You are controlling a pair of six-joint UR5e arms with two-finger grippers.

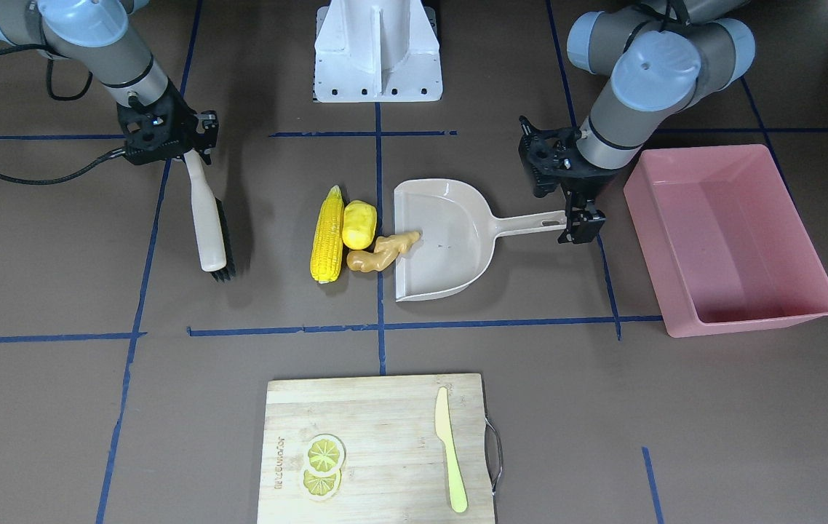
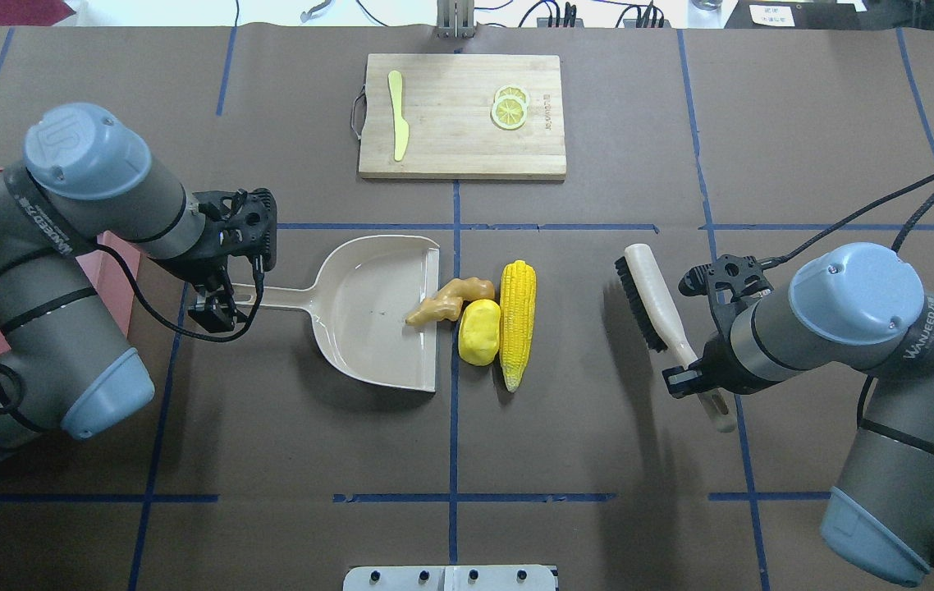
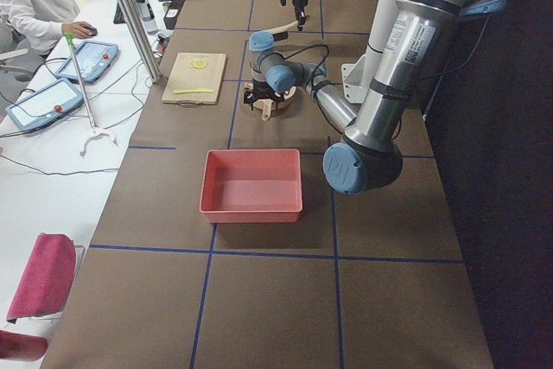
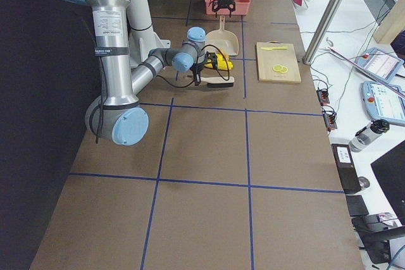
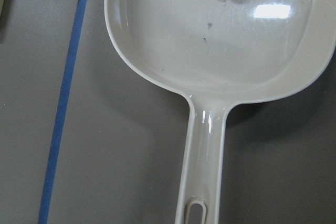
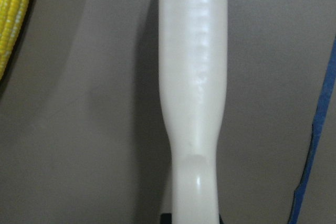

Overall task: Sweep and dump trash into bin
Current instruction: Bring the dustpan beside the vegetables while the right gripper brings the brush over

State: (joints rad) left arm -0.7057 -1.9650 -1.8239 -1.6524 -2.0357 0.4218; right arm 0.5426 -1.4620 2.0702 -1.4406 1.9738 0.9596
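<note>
The yellow corn cob (image 1: 327, 236), the yellow potato (image 1: 359, 224) and the tan ginger root (image 1: 383, 251) lie together at the mouth of the beige dustpan (image 1: 450, 255). The ginger's tip reaches over the pan's lip. My left gripper (image 1: 580, 222) is open above the end of the dustpan's long handle. The pink bin (image 1: 730, 240) stands just beyond that gripper. My right gripper (image 1: 190, 149) is shut on the handle of a white brush (image 1: 209, 225). Its dark bristles face the corn across a gap. In the overhead view the bin (image 2: 118, 263) is mostly hidden by my left arm.
A wooden cutting board (image 1: 377, 429) sits at the operators' side, with lemon slices (image 1: 324, 462) and a pale knife (image 1: 450, 451) on it. The robot's white base (image 1: 377, 51) is at the opposite edge. Blue tape lines cross the brown table.
</note>
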